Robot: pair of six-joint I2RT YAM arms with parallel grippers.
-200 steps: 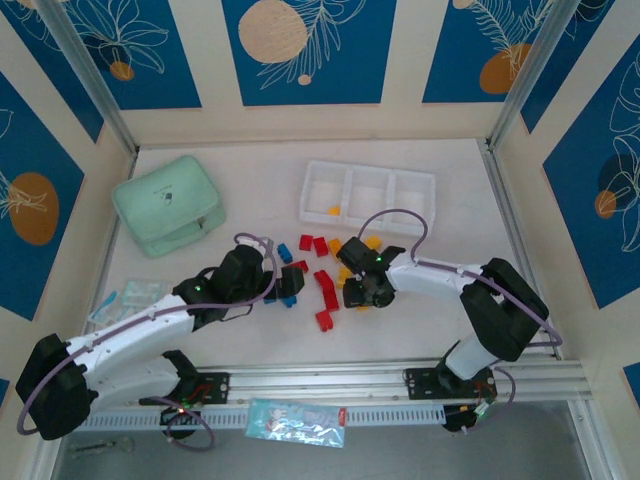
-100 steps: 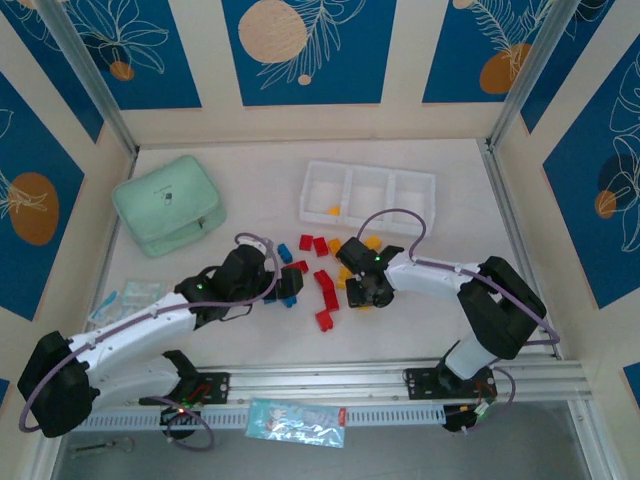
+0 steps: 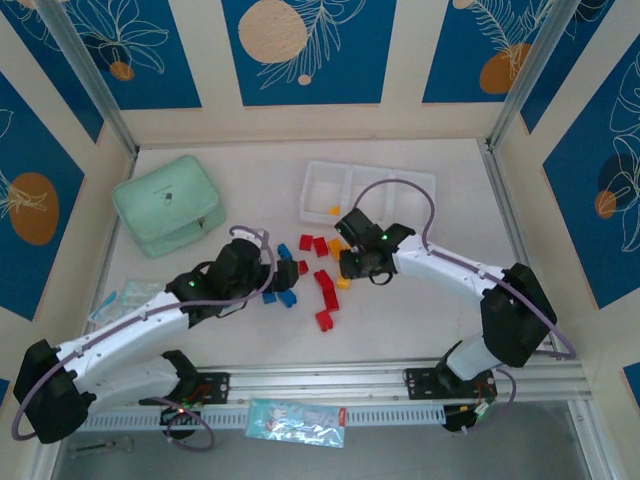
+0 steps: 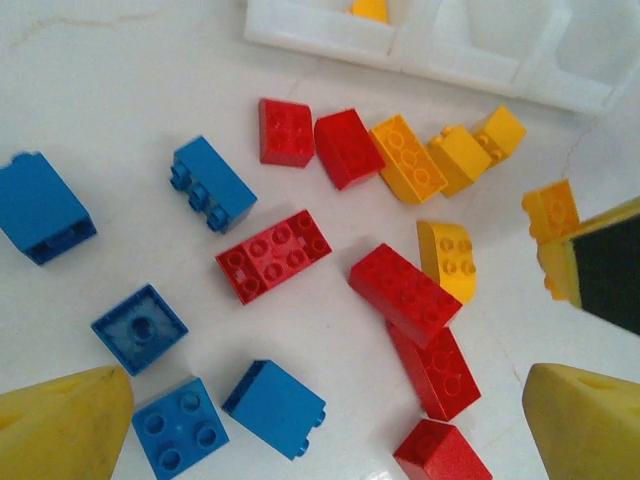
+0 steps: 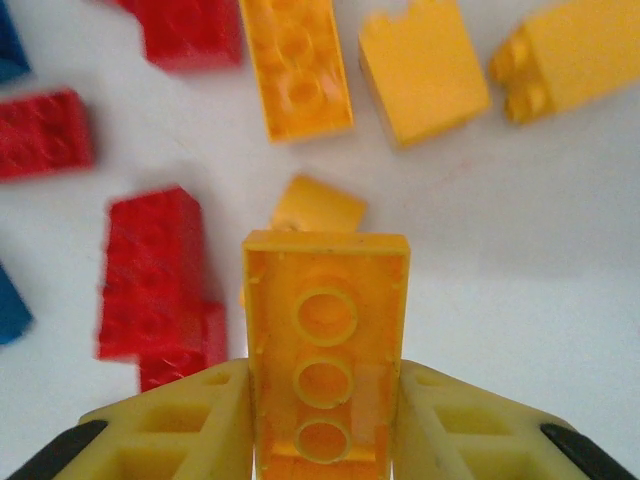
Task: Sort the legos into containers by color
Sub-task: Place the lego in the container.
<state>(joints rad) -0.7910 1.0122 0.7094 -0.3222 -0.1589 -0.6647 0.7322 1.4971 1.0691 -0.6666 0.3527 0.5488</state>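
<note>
My right gripper (image 5: pixel 325 425) has just clamped and lifted a yellow-orange brick (image 5: pixel 325 320); tray (image 3: pixel 318 172) next. Left gripper (image 4: pixel 325 385) gapes wide.

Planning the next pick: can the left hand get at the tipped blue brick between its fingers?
Probably yes: the left hand hangs open over the blue brick; nothing covers it, but a studs-up brick lies close.
</note>
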